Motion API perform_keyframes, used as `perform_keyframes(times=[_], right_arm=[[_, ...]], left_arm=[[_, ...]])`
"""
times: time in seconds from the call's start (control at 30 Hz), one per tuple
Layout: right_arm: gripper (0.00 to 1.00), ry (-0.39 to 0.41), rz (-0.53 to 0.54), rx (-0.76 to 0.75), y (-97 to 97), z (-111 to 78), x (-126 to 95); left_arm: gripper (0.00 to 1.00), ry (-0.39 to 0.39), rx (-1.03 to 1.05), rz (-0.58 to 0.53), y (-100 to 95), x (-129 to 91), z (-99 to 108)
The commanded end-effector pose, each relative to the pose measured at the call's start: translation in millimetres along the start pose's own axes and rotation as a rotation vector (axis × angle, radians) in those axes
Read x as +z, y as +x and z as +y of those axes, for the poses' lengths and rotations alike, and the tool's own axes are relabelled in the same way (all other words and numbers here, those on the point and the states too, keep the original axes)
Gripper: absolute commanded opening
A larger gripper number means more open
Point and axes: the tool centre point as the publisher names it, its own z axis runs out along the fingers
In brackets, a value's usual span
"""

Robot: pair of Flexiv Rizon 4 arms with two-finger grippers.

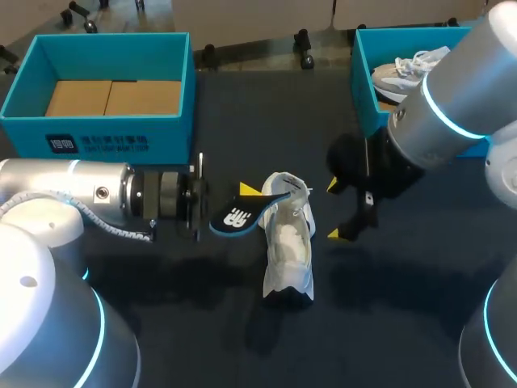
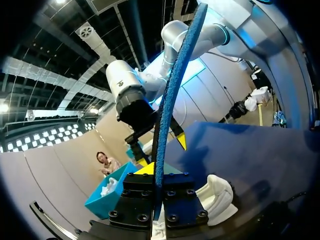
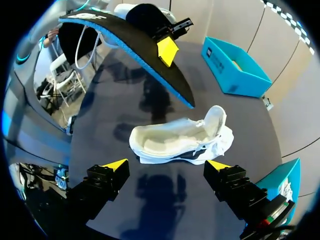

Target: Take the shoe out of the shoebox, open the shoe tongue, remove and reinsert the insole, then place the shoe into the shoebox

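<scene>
A white shoe (image 1: 287, 242) lies on the black table, its opening upward, also seen in the right wrist view (image 3: 180, 140) and the left wrist view (image 2: 216, 196). The black insole (image 1: 240, 215) with a blue edge hangs above the shoe's tongue. My left gripper (image 1: 246, 194) is shut on one side of it. In the left wrist view the insole (image 2: 172, 100) stands edge-on between the left gripper's (image 2: 157, 172) fingers. My right gripper (image 1: 332, 209) stands open just right of the shoe, holding nothing. In its own view the right gripper (image 3: 167, 165) hovers beside the shoe.
An empty teal shoebox (image 1: 28, 81) with a cardboard floor stands at the back left, also visible in the right wrist view (image 3: 235, 70). A second teal shoebox (image 1: 361, 77) at the back right holds another shoe (image 1: 404, 73). Bare black tabletop surrounds the white shoe.
</scene>
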Motion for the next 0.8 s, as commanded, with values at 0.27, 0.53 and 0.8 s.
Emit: perform_keyframes(times=[0.27, 0.53, 0.8], right_arm=[[1.00, 0.007, -0.015, 0.017, 2.0, -3.8, 15], [1.00, 0.007, -0.015, 0.017, 2.0, -3.8, 15], [1.00, 0.007, -0.015, 0.017, 2.0, -3.8, 15]], left_arm=[[0.00, 0.012, -0.024, -0.008, 14.9, -2, 0], [0.00, 0.019, -0.043, 0.016, 33.2, 0, -4], [0.00, 0.019, -0.055, 0.039, 45.2, 2, -6]])
